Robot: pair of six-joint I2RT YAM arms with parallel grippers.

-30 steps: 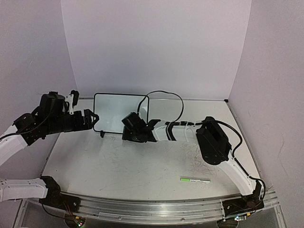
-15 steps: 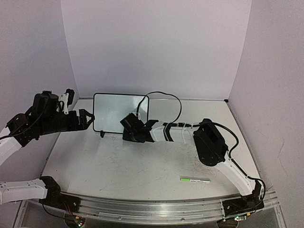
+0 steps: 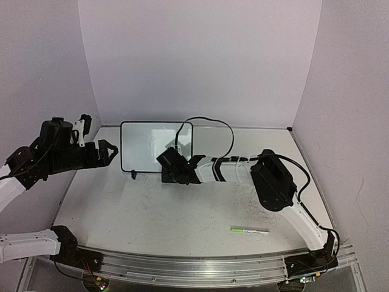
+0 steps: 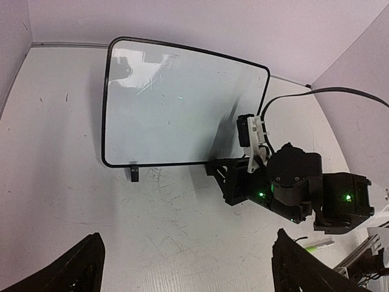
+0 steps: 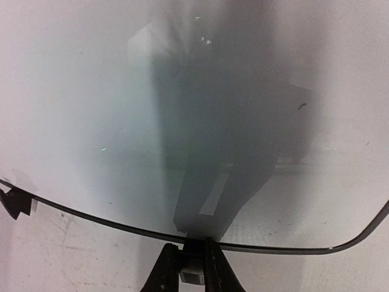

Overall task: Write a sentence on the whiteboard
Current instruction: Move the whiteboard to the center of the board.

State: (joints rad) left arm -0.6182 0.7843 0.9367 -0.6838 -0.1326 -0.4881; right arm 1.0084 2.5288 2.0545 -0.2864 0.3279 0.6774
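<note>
**Stock-taker:** What has changed since the last count?

**Arms:** Right claw [image 5: 193, 250]: was half spread, now pressed almost together, pinching the lower frame of the whiteboard [image 3: 149, 146]. That is the small rectangular white board in a thin black frame with rounded corners. It has shifted a touch under the grip. Left claw [image 4: 187, 236]: drawn back to the left, off the board's left edge, jaws spread wide, holding nothing.

**Stock-taker:** Meaning for the job?

**Arms:** I judge this a grip for moving the board. I can make out no sentence on the board, so writing has not begun.

**Stock-taker:** The rest, largest first.

**Arms:**
1. Tabletop [image 3: 121, 207]: broad, white, scuffed with grey scribbles.
2. The whiteboard: upright near the far wall, left of centre.
3. My right arm: stretched across the table to the board's lower right part.
4. Cable [image 3: 209, 120]: thin black loop arching in front of the board's right corner.
5. Marker [image 3: 249, 230]: slim pen, green at one end, white barrel. It lies flat near my right arm's base, well apart from the board and both claws.
6. Stand foot [image 3: 133, 174]: small, black, under the board's left part.

**Stock-taker:** Obstacles?

**Arms:** The marker is in neither claw. The right claw is occupied, and the free left claw is far from the marker, which lies on the right arm's side.
</note>
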